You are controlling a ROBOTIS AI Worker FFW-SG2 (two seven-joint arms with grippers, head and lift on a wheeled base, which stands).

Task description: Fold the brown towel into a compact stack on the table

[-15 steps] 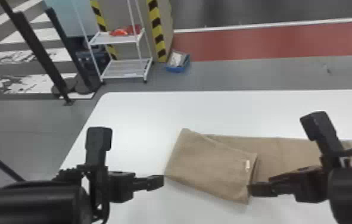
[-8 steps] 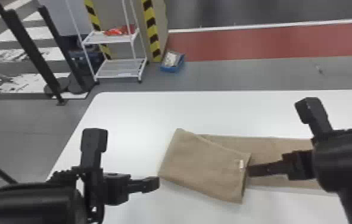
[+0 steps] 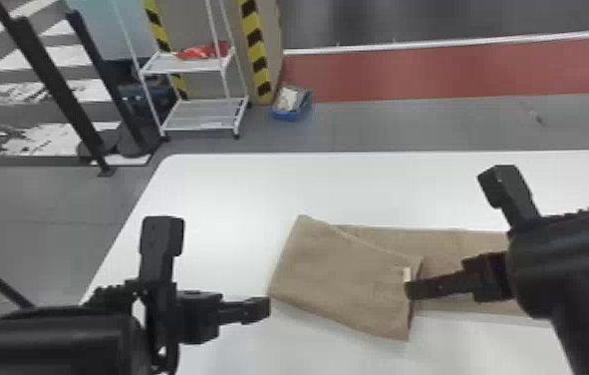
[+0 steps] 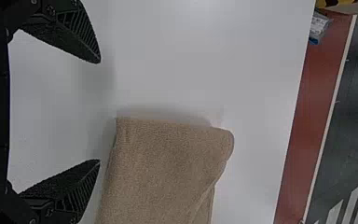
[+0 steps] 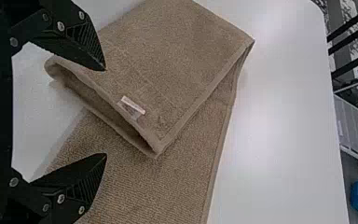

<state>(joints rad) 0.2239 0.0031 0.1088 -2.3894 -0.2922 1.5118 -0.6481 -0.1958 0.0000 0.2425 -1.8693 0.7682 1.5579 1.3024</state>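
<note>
The brown towel (image 3: pixel 343 274) lies on the white table, its left part folded over at a slant on a longer flat layer that runs right. In the head view my left gripper (image 3: pixel 218 269) stands open just left of the folded part; in the left wrist view that gripper (image 4: pixel 98 112) has nothing between its fingers, the towel (image 4: pixel 163 168) beside them. My right gripper (image 3: pixel 457 234) is open over the towel's right part. From the right wrist view, this gripper (image 5: pixel 105 113) has its fingertips either side of the folded part's loose edge, near a small white tag (image 5: pixel 132 107).
The white table (image 3: pixel 238 189) stretches beyond the towel, with its rounded far-left corner in view. Past it on the floor stand a white wire shelf (image 3: pixel 203 114), a blue bin (image 3: pixel 292 103) and black posts (image 3: pixel 54 94).
My right arm has shifted, its forearm now entering farther over the towel's right part. The left gripper has hardly moved relative to the towel. Both grippers were open before too.
</note>
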